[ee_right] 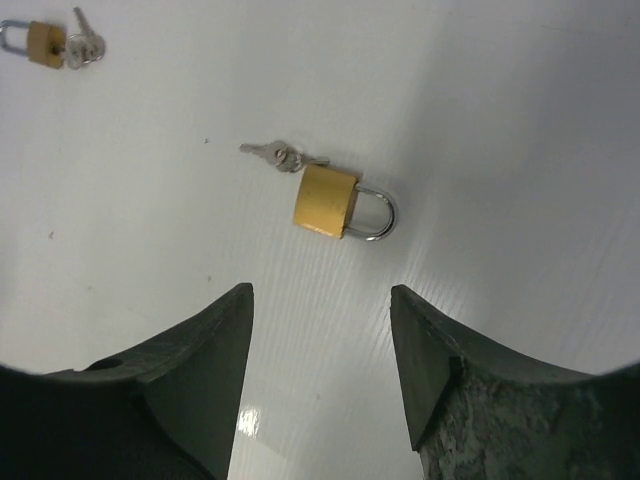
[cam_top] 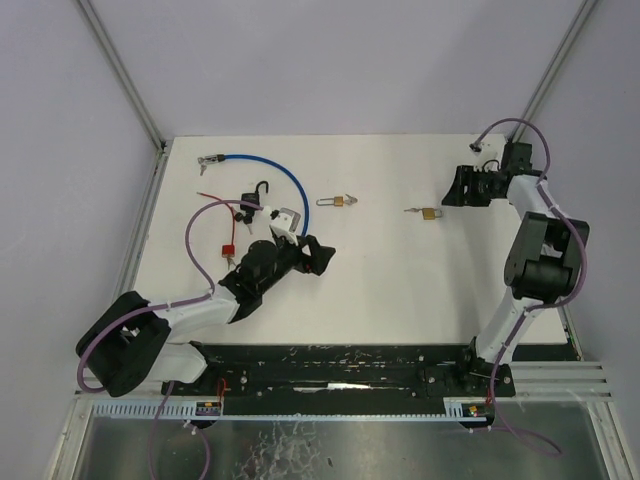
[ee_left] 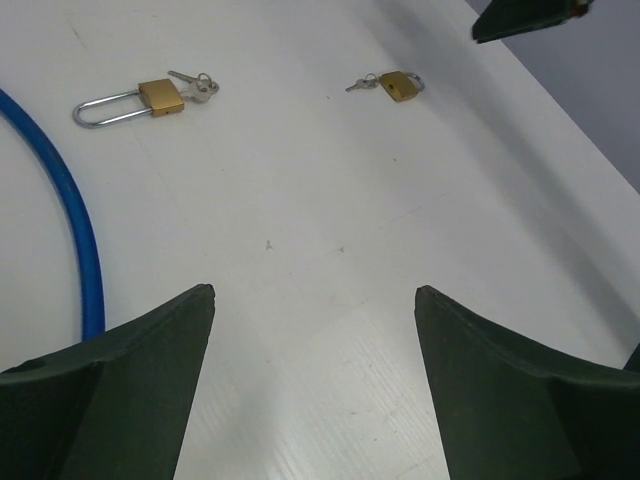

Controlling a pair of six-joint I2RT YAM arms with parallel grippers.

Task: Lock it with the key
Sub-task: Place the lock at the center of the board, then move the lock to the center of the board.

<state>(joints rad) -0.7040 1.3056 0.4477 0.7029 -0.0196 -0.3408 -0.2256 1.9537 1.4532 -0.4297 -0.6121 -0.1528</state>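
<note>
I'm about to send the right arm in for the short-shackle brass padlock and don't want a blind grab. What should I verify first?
1. Right gripper open: ok.
2. Short-shackle brass padlock lies ahead of it, untouched: ok.
3. Silver key seated in the padlock's base: cannot tell.
4. Steel shackle closed: ok.
5. Left gripper open, holding nothing: ok.
</note>
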